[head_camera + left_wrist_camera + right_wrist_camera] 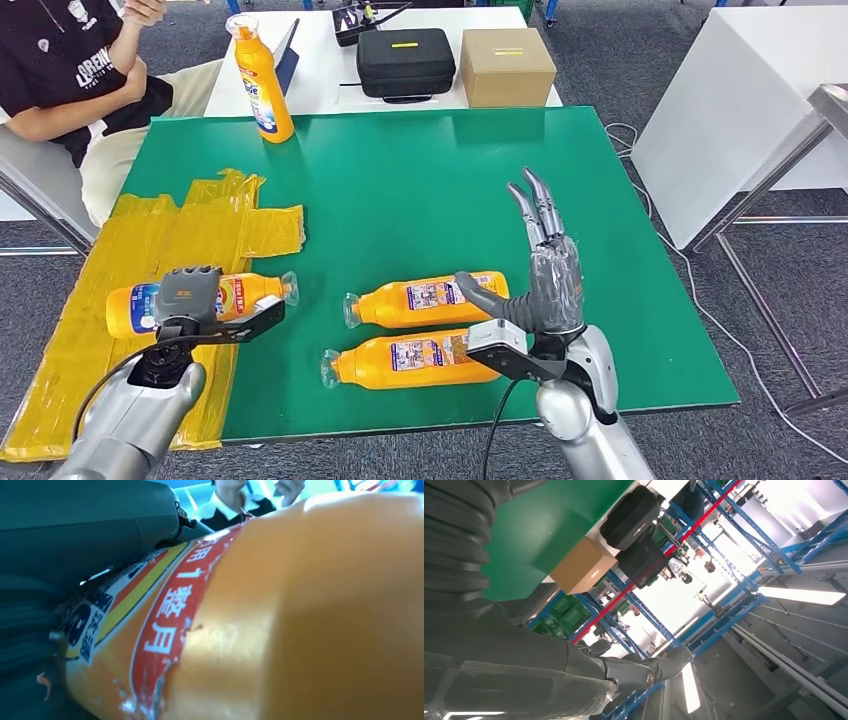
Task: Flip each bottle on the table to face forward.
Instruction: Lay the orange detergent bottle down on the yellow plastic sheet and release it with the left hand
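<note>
Left hand: our left hand (188, 292) wraps over the middle of a lying orange bottle (200, 300) at the near left of the green table (420, 180), over the yellow taped patch (150, 240); the left wrist view shows the bottle's label pressed close against the hand (75, 525).
Right hand: our right hand (545, 270) is raised, fingers spread and pointing up, holding nothing, just beside the ends of two more lying bottles.
Bottles waiting: the farther lying bottle (425, 300) and the nearer lying bottle (405, 362) rest side by side at the front centre, caps pointing left; a fourth, upright bottle (262, 80) stands at the far left edge, near a seated person (80, 80).
Step in hand: we judge the held bottle is the one being turned.
Doing it well: we keep the grip centred on the body so the bottle does not tip, roll it until the label faces front, and set it down flat before letting go.
Risk: the smooth plastic may slip, and the wrinkled tape may catch the bottle.
</note>
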`<state>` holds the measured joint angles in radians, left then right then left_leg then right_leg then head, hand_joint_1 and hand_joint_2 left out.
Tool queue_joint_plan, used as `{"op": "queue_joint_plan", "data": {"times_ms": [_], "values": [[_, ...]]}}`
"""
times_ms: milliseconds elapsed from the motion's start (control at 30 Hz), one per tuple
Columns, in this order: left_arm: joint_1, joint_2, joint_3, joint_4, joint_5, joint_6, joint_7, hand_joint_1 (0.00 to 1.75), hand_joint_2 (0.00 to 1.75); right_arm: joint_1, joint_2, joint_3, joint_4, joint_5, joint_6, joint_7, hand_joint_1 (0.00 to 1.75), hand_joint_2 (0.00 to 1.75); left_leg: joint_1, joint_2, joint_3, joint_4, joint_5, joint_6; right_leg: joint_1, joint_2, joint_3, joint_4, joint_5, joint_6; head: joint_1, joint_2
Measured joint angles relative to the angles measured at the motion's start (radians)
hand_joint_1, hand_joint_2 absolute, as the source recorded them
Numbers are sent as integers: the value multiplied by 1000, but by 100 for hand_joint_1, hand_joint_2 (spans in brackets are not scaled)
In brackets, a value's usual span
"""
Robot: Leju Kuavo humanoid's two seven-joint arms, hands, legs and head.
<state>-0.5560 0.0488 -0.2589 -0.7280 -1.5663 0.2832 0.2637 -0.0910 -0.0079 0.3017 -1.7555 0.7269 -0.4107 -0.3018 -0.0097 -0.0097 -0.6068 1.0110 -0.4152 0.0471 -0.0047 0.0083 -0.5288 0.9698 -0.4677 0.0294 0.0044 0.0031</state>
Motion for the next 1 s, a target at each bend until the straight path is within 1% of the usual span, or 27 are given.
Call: {"op": "queue_joint_plan", "data": {"times_ms": [33, 67, 100, 233, 433, 600, 700, 867, 1000], "values": [[-5, 0, 6, 8, 0, -5, 0, 54, 175, 0, 1, 0, 1, 0, 2, 1, 0, 175, 0, 0, 0, 0, 0, 0, 0, 0, 0, 0, 0, 0, 0, 0], [-11, 0, 12, 16, 0, -12, 1, 16, 175, 0, 3, 0, 2, 0, 3, 1, 0, 175, 0, 0, 0, 0, 0, 0, 0, 0, 0, 0, 0, 0, 0, 0], [-17, 0, 17, 25, 0, -21, 1, 1, 175, 0, 4, 0, 2, 0, 3, 2, 0, 175, 0, 0, 1, 0, 0, 0, 1, 0, 1, 0, 0, 0, 0, 0], [-43, 0, 37, 63, 0, -69, -1, 0, 175, 0, 8, 0, 5, 3, 5, 4, 0, 175, 1, 0, 3, 0, 0, 0, 1, 0, 3, 0, 0, 0, 0, 0], [-79, 0, 59, 113, 0, -144, -26, 0, 175, -2, 14, 0, 14, 2, 17, 9, 0, 175, 0, 0, 7, 0, 0, 0, 1, 0, 8, 0, 0, 0, 0, 0], [-99, 0, 70, 138, 0, -176, -44, 0, 175, -6, 15, 0, 21, 1, 20, 9, 0, 175, 0, 0, 9, 0, 0, -1, 1, 0, 9, 0, 0, 0, 0, 0], [-111, -1, 79, 149, 0, -210, -79, 0, 175, -7, 18, 0, 25, -1, 20, 10, 0, 175, 0, 0, 9, 0, 0, -1, 1, 0, 10, 0, 0, 0, 0, 0], [-129, -7, 103, 160, 4, -268, -169, 0, 175, -7, 19, -1, 37, -9, 20, 17, 0, 175, 0, 0, 10, 0, 0, -1, 1, 0, 10, 0, 0, 0, 0, 0], [-130, -13, 113, 155, 5, -275, -195, 0, 175, -3, 19, -4, 45, -15, 19, 19, 0, 175, 0, -1, 10, 0, 0, -1, 1, 0, 10, 0, 0, 0, 0, 0]]}}
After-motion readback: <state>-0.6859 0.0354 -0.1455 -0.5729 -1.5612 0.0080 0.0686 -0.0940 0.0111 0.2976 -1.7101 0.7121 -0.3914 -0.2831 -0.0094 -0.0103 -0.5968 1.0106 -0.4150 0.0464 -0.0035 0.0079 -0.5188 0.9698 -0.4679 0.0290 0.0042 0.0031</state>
